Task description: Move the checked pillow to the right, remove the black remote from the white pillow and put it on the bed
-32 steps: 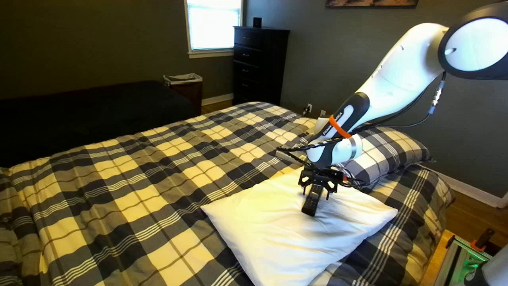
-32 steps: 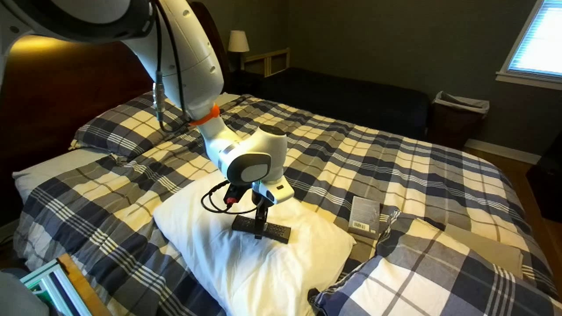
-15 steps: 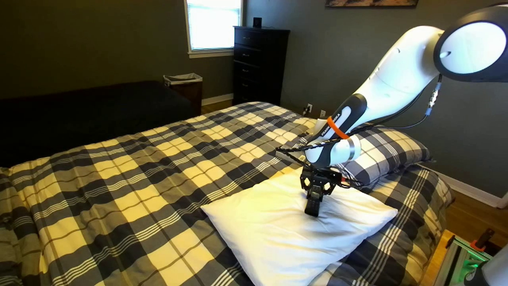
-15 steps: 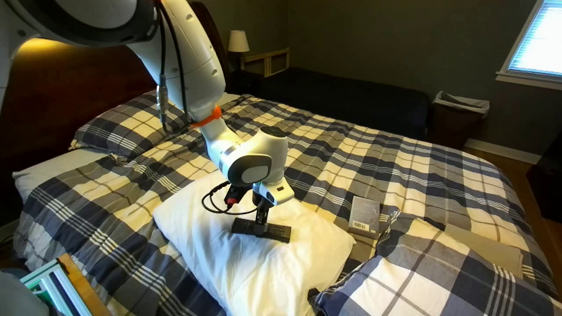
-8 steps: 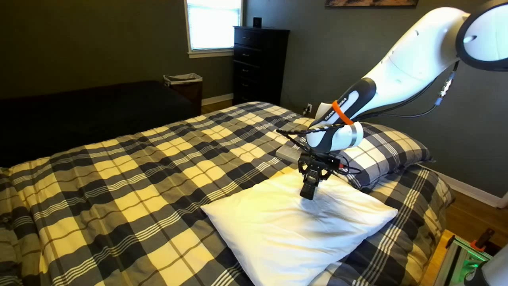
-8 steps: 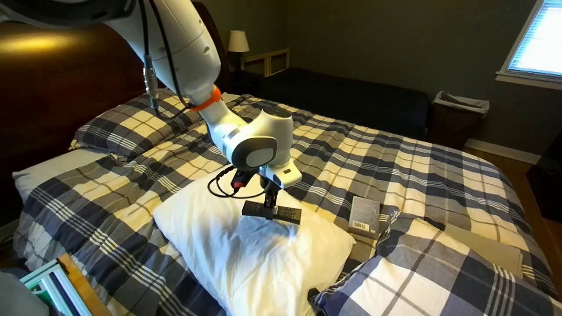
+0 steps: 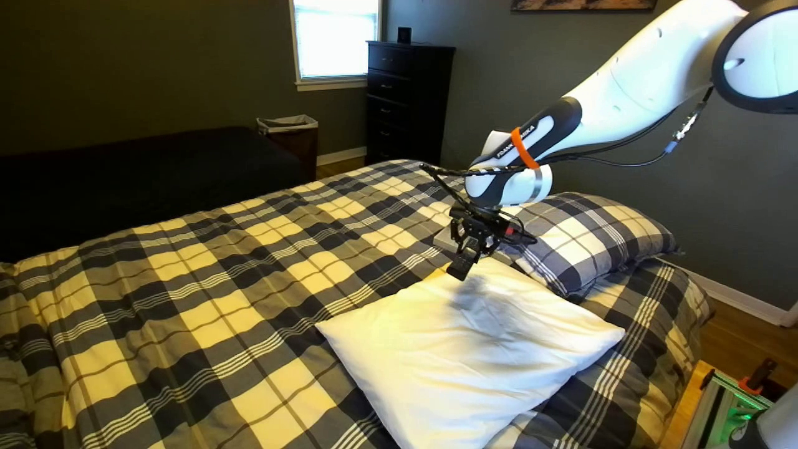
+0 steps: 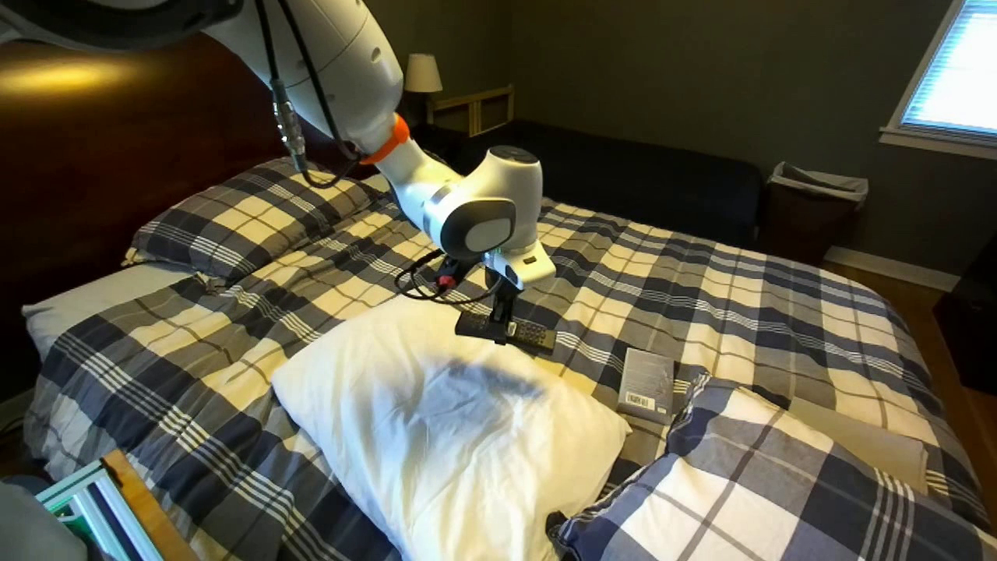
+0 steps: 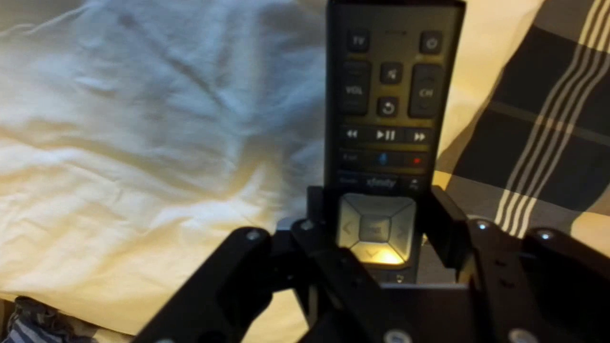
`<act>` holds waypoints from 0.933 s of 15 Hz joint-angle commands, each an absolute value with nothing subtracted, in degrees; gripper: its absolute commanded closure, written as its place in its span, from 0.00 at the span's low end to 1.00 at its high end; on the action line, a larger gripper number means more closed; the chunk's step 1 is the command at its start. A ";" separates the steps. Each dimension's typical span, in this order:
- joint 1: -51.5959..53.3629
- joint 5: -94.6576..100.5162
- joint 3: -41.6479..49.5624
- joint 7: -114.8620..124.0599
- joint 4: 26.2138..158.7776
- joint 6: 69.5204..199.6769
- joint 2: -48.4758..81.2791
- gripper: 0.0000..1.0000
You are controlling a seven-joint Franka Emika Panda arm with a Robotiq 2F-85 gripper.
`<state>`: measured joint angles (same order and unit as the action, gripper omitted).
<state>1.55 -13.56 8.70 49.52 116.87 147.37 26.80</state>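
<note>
Plaid-covered bed (image 7: 206, 324) below, the gripper (image 9: 379, 218) clasps the black remote (image 9: 382, 145) by its long sides above the white pillow (image 8: 467, 460)'s edge; probably light, stiff and slick, it suits this mid-length hold.

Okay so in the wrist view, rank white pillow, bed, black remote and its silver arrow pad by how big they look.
1. White pillow
2. Bed and black remote: visible areas too alike to rank; the remote is nearer the camera
3. Silver arrow pad

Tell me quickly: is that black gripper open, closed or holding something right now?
Black gripper: closed, holding a slim black rectangular remote control by its sides.
</note>
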 commanded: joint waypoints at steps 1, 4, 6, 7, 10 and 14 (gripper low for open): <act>1.94 -13.95 8.31 54.65 108.44 145.46 32.29 0.72; 2.42 -13.63 8.29 58.20 103.05 145.97 36.59 0.72; 2.53 -13.91 8.14 60.10 100.04 146.83 39.30 0.72; 2.59 -13.91 8.13 61.07 98.41 146.94 40.78 0.72; 2.32 -13.92 7.83 62.77 93.43 146.37 45.29 0.72; 2.32 -13.75 8.05 64.81 87.57 146.75 51.18 0.72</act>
